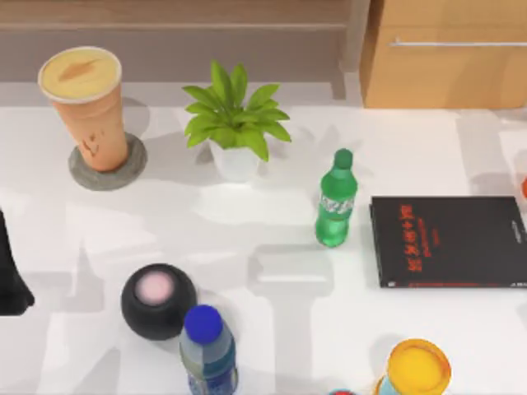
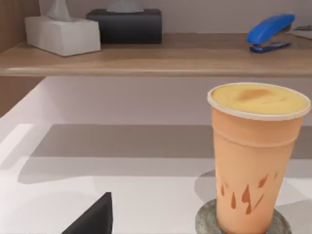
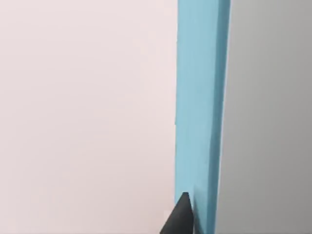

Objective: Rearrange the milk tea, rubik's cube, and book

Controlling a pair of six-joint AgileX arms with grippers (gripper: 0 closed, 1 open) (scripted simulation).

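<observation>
Milk tea (image 1: 86,111) stands on its grey coaster (image 1: 108,171) at the counter's far-left corner, nearest the left gripper (image 1: 10,271), whose jaws' state cannot be told.

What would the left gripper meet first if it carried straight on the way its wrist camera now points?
Probably the milk tea, standing on a grey coaster ahead and a little off to one side. A dead-straight line might slip past it toward the wall below the wooden shelf; depth is hard to judge.
</observation>
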